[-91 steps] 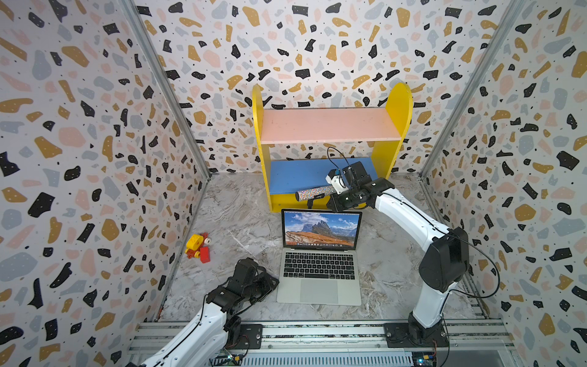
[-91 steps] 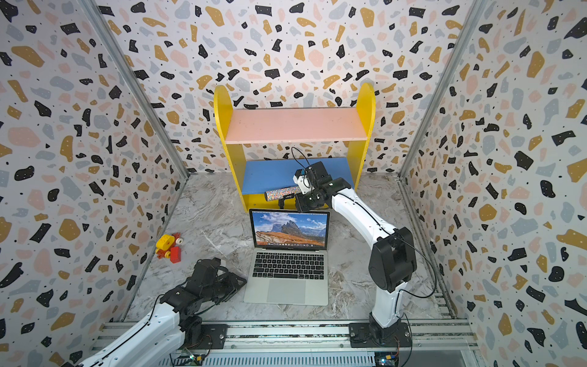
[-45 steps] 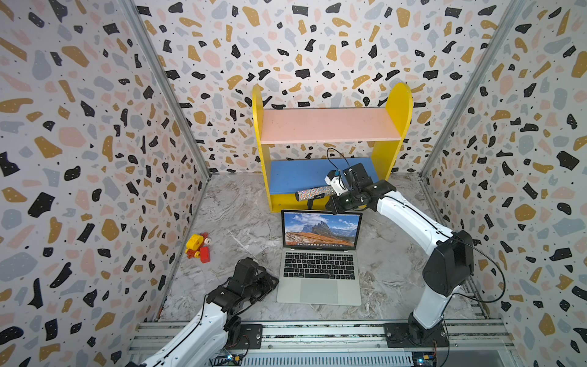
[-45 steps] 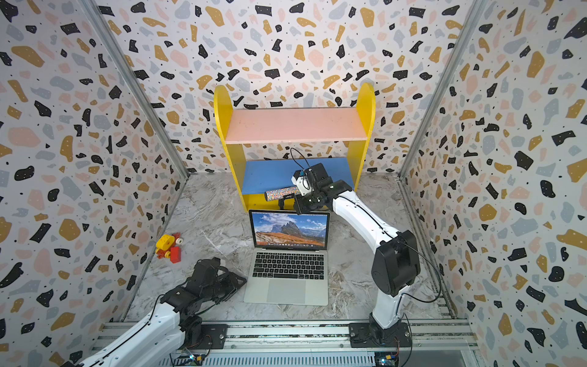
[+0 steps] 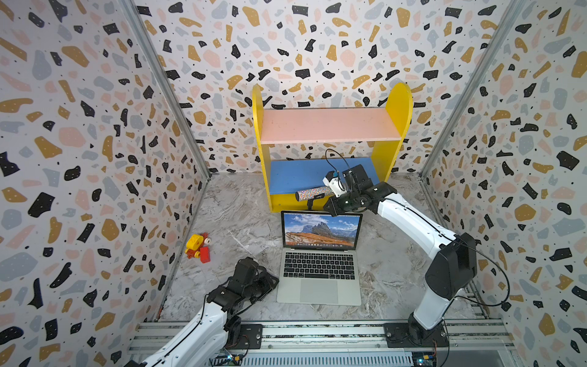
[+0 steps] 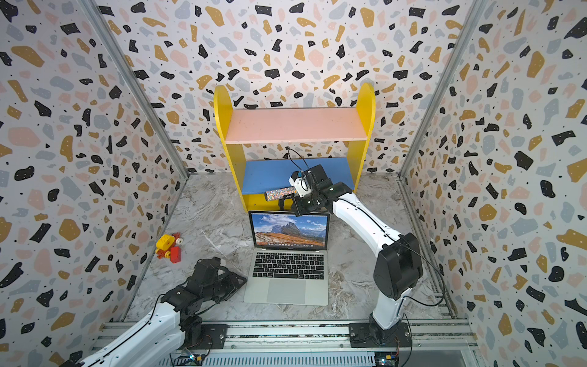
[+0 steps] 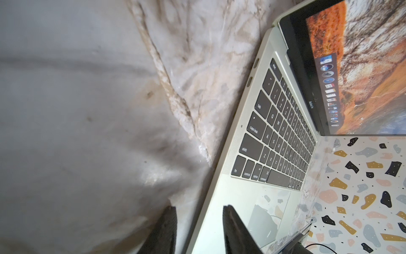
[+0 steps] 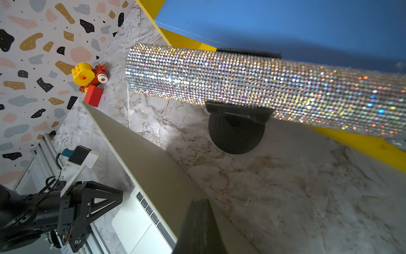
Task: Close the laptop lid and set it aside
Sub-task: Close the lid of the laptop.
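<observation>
- The laptop [image 5: 319,270] is seen open on the marbled surface [image 5: 241,222], with the yellow shelf unit [image 5: 330,149] just behind it.
- The laptop lid [image 5: 321,230] stands raised, with its mountain picture lit and facing the keyboard; no closing can be made out yet.
- The right hand [image 5: 328,207] is placed just behind the laptop, at the top edge of the lid near its middle.
- In the right wrist view the fingers [image 8: 198,211] of that hand are pressed together with nothing between them; whether the lid is touched cannot be told.
- The left hand [image 7: 197,214] lies low at the laptop's front left corner, its jaws part-way apart.
- One finger is seen over the palm rest and the other over the bare surface, so the laptop's left edge runs between them; no clamping is shown.
- A glittery cylinder on a black stand [image 5: 313,193] stands just behind the laptop, near the right hand, and could be knocked.
- A small toy [image 5: 198,246] lies well to the left of the laptop.
- The task is judged to be at its start: the lid is yet to be pushed down, and the shut laptop is yet to be moved aside.
</observation>
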Robot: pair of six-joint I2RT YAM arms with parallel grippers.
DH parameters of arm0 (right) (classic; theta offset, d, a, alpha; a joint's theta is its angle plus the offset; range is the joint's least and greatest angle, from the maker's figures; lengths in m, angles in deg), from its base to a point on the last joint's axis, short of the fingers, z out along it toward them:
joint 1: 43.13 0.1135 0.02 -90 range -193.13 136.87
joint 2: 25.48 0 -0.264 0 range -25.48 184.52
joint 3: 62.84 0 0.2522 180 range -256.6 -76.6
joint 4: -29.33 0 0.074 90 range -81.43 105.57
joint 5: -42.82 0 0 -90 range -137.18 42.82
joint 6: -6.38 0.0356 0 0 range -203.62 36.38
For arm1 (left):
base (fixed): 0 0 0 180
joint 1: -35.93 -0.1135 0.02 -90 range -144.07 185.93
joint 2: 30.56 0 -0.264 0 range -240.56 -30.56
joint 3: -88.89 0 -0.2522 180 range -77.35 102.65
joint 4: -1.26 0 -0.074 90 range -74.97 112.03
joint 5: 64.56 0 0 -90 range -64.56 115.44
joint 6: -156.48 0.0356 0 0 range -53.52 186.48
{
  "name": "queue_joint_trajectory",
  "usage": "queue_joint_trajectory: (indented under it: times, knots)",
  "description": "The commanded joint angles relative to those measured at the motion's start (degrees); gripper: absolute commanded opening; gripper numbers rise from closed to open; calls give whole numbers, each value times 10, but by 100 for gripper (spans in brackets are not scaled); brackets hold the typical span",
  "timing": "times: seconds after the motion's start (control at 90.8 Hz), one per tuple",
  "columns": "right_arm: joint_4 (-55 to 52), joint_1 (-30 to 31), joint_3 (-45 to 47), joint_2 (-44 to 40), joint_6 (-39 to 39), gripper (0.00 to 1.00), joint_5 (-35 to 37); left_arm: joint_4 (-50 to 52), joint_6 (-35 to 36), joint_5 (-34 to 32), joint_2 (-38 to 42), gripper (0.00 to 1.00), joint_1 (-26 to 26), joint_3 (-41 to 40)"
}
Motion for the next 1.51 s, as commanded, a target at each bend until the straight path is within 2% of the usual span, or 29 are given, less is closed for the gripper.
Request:
queue_joint_trajectory:
  times: [0.0, 0.705, 1.498]
  knots:
    - [-20, 10, 10, -28, -6, 0, -14, -10, -1, -9, -2, 39, 2, -9]
    - [-13, 27, 33, -53, -6, 0, -39, -9, 2, -13, -8, 39, 2, -7]
    - [1, 45, 98, -103, -3, 0, -38, -7, 2, -18, -14, 39, 2, -7]
